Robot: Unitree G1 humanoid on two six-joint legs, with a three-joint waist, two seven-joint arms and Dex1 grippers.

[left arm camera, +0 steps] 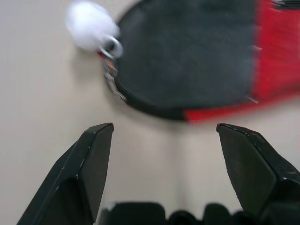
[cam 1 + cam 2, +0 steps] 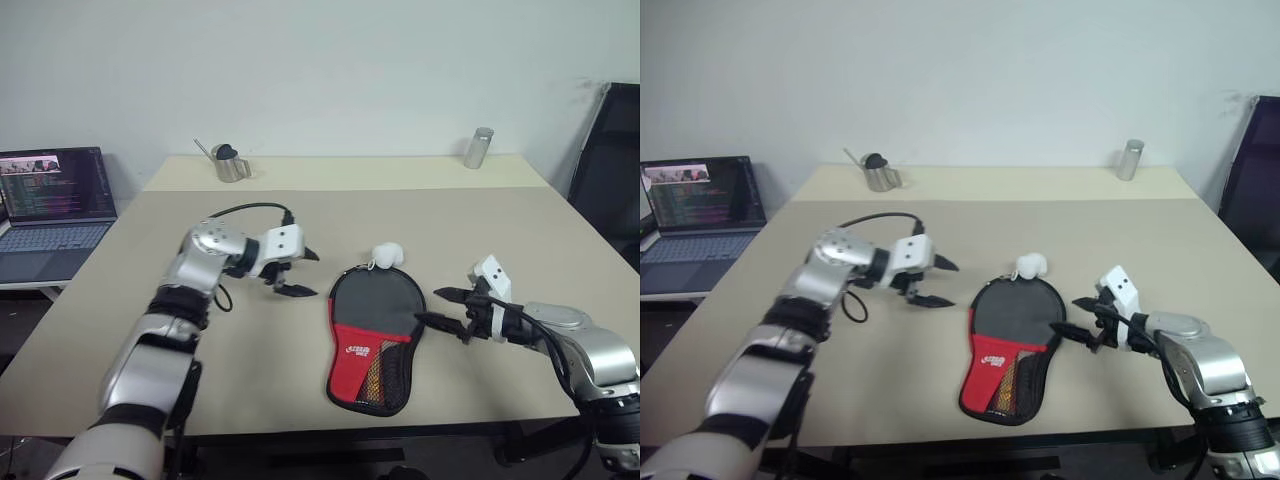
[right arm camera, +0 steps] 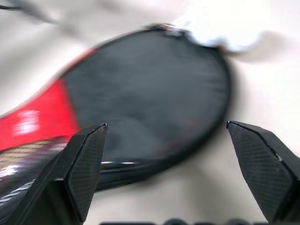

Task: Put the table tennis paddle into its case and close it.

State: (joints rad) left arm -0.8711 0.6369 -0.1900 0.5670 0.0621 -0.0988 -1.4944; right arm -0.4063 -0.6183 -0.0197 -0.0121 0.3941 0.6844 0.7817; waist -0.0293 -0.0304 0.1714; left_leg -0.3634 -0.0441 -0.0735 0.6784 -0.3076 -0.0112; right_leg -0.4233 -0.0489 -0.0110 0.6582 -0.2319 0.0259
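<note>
Pincers stand apart and empty on either side of a paddle-shaped black fabric case (image 2: 375,335) with a red lower part, lying flat at the centre of the frame on a beige worktop (image 2: 300,220). The case looks closed around its round end, its rim lying flat; the table tennis paddle cannot be seen from outside, so whether it lies within cannot be told. A white logo shows on the red panel, with a black mesh pocket beside it toward the bottom of the frame. A small white fluffy charm (image 2: 386,255) on a metal ring sits at the case's top edge, touching the zipper end.

To the left of centre, the left pincer (image 2: 293,274) hovers near the case's upper left rim, its two black fingers spread wide and clear of the fabric. At right of centre, the right pincer (image 2: 440,306) points toward the case's right edge, fingers likewise wide, just beside the rim.

An open laptop (image 2: 52,210) glows at the far left edge. A small metal jug (image 2: 230,163) stands at upper left of the worktop, a silver cylinder (image 2: 479,148) at upper right, and a dark chair (image 2: 610,180) at the right edge.
</note>
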